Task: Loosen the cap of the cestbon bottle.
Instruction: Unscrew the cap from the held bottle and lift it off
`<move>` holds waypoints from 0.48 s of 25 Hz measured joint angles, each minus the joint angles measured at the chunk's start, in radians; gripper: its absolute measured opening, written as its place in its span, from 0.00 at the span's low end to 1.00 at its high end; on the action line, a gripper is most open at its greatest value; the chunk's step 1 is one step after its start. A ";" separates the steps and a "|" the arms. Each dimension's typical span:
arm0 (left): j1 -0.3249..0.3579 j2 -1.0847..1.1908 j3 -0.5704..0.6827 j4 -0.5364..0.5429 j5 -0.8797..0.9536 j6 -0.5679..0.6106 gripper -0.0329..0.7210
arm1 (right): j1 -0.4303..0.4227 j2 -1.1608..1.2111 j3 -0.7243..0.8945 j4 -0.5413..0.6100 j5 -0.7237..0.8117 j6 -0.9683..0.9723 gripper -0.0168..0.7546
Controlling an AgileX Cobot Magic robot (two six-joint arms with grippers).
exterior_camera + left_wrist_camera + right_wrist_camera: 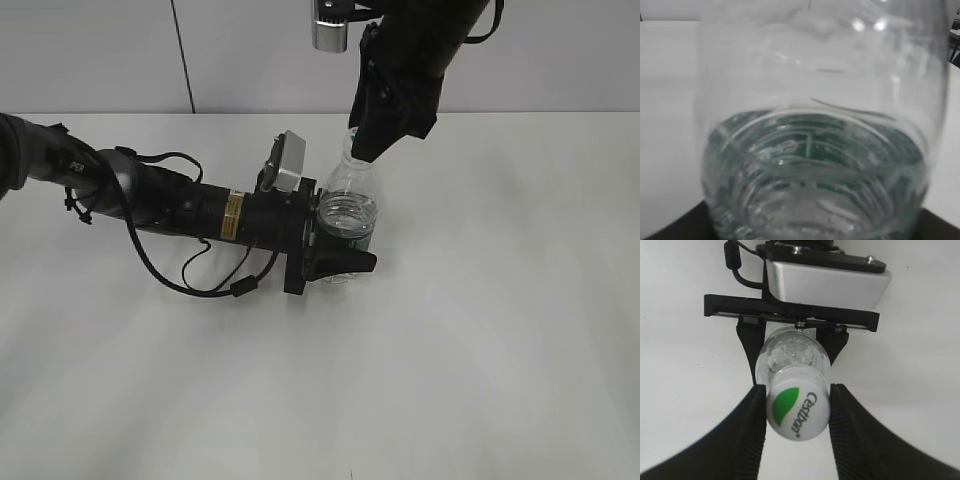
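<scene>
The cestbon bottle (350,195) stands upright on the white table, clear, with a green label band low on its body. My left gripper (340,242) comes in from the left and is shut on the bottle's lower body. In the left wrist view the bottle (815,125) fills the frame. My right gripper (366,150) reaches down from above and hides the cap in the exterior view. In the right wrist view the white cap (799,410) with its green leaf mark sits between the right gripper (797,392), both black pads touching its sides. The left gripper's fingers (749,347) flank the bottle (790,352) below.
The left arm (150,195) lies low across the table (480,350) from the left edge, with a loose black cable (200,275) beside it. The left wrist camera block (292,160) sits just left of the bottle. A grey wall runs behind the table.
</scene>
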 joint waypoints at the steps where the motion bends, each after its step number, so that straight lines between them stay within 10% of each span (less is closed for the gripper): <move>1: 0.000 0.000 0.000 0.000 -0.001 0.000 0.58 | 0.000 0.000 0.000 0.001 0.000 0.000 0.40; 12: 0.000 0.000 0.000 -0.006 -0.001 0.000 0.58 | 0.000 -0.013 0.000 0.014 0.001 -0.028 0.40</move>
